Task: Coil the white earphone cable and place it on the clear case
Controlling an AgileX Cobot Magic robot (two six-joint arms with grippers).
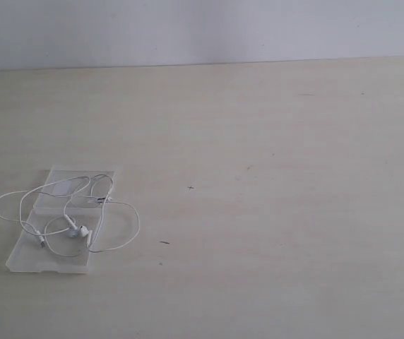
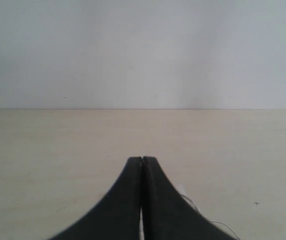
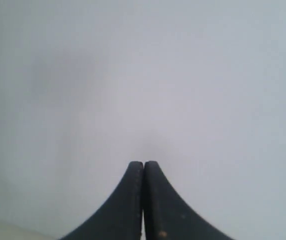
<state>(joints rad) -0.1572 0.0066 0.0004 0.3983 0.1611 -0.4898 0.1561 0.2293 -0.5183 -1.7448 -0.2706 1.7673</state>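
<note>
although neither arm appears in the exterior view, each wrist view shows its own gripper. the left gripper (image 2: 142,161), well above the worktop (image 1: 272,212), has its jaws pressed fully together with nothing between them. the right gripper (image 3: 143,164), facing a pale wall (image 3: 143,75), is likewise closed and empty. the clear case (image 1: 32,258) lies flat at the near left of the worktop. the white earphone cable (image 1: 81,231) rests loosely tangled on it, earbuds on the case, loops spilling past both sides onto the worktop.

Left tool (image 2: 142,159), right tool (image 3: 143,163), black, perhaps matte
</note>
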